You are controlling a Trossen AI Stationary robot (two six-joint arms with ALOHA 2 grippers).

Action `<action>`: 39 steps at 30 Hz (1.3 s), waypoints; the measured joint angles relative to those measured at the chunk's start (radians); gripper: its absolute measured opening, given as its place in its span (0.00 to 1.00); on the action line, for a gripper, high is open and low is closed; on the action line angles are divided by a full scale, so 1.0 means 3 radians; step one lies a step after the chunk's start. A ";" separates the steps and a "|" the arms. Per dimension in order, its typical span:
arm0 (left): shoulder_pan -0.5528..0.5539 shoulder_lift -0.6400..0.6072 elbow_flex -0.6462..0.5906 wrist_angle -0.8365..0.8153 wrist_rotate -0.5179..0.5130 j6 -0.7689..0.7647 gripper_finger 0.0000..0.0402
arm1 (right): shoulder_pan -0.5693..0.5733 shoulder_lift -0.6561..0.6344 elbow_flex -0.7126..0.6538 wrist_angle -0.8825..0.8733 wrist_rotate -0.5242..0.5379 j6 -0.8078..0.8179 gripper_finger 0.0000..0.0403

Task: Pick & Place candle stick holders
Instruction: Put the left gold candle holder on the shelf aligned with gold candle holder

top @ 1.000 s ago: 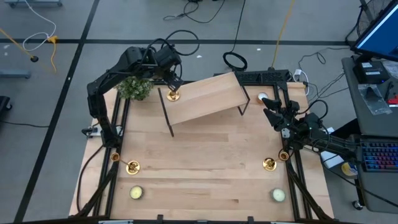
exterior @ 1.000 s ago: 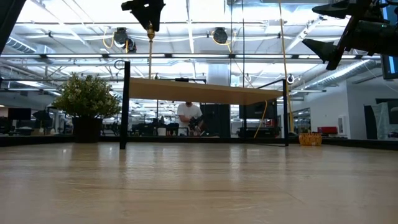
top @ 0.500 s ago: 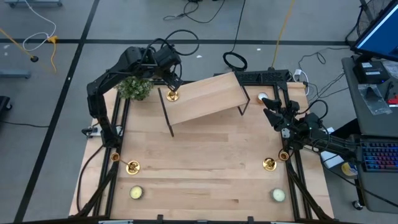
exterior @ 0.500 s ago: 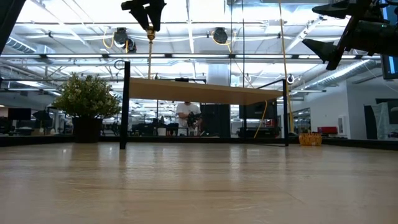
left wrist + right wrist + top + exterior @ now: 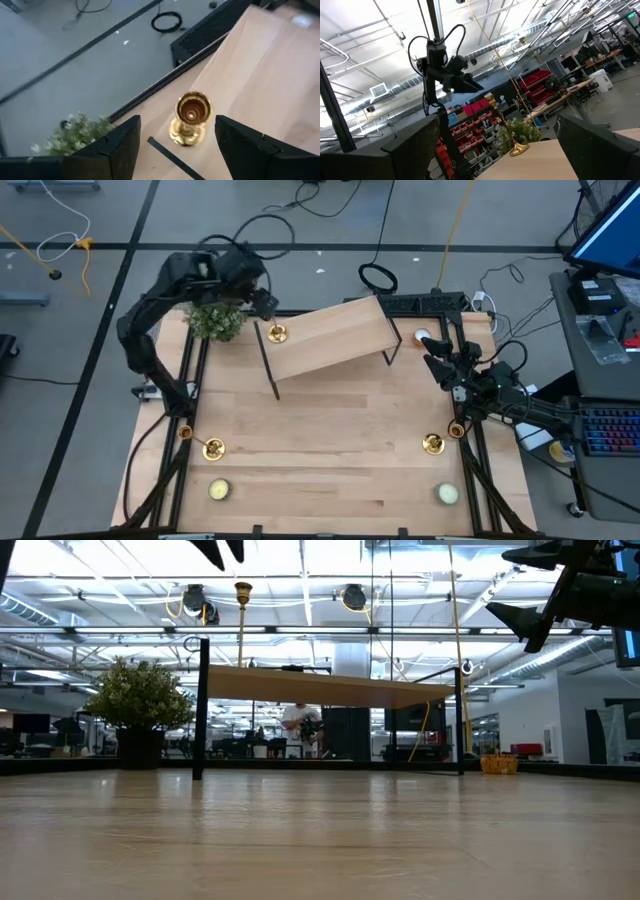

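One gold candlestick holder stands upright by its round base on the left end of a raised wooden shelf; it also shows in the low view and the left wrist view. My left gripper is open above and to the far left of it, touching nothing. Two more gold holders stand on the table at near left and near right. My right gripper is open and empty in the air at the table's right.
A small green plant stands left of the shelf. Pale tealight discs lie at near left, near right and far right. The shelf rests on thin black legs. A person shows in the room beyond.
My left gripper has let go of the candlestick holder's top, risen, and drawn back toward the table's far left edge. The holder stays upright on the shelf. My right arm has kept still.
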 joint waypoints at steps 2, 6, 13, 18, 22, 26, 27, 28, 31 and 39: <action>-0.0036 -0.0099 0.0000 -0.0001 0.0169 -0.0188 0.64 | 0.0001 0.0000 0.0001 0.0000 0.0000 -0.0001 0.94; -0.0194 -0.0254 0.0000 -0.0001 0.0518 -0.0476 0.64 | 0.0001 0.0000 0.0000 0.0000 0.0000 -0.0002 0.94; -0.0711 -0.0330 0.0000 -0.0001 0.0811 -0.0823 0.64 | 0.0001 0.0000 0.0000 -0.0001 0.0000 -0.0007 0.94; -0.1074 -0.0360 -0.0002 0.0000 0.1095 -0.1275 0.64 | 0.0001 0.0000 0.0001 -0.0003 0.0000 -0.0010 0.94; -0.1370 -0.0372 -0.0103 0.0004 0.1111 -0.1710 0.64 | 0.0000 0.0000 0.0000 -0.0003 -0.0005 -0.0003 0.94; -0.1641 -0.0473 -0.0380 0.0002 0.1228 -0.2141 0.63 | 0.0000 0.0000 0.0000 -0.0003 -0.0014 -0.0003 0.94; -0.1706 -0.0515 -0.0483 0.0003 0.1293 -0.2263 0.63 | 0.0000 -0.0001 -0.0001 -0.0003 -0.0014 -0.0003 0.94; -0.1769 -0.0549 -0.0589 -0.0001 0.1371 -0.2394 0.63 | 0.0001 -0.0001 0.0001 -0.0003 -0.0014 -0.0003 0.94; -0.1968 -0.0672 -0.0961 0.0000 0.1592 -0.2792 0.63 | 0.0001 0.0000 0.0001 -0.0003 -0.0014 -0.0003 0.94; -0.2485 -0.1137 -0.1755 -0.0003 0.2186 -0.3955 0.63 | 0.0001 -0.0001 0.0001 -0.0006 -0.0015 -0.0003 0.94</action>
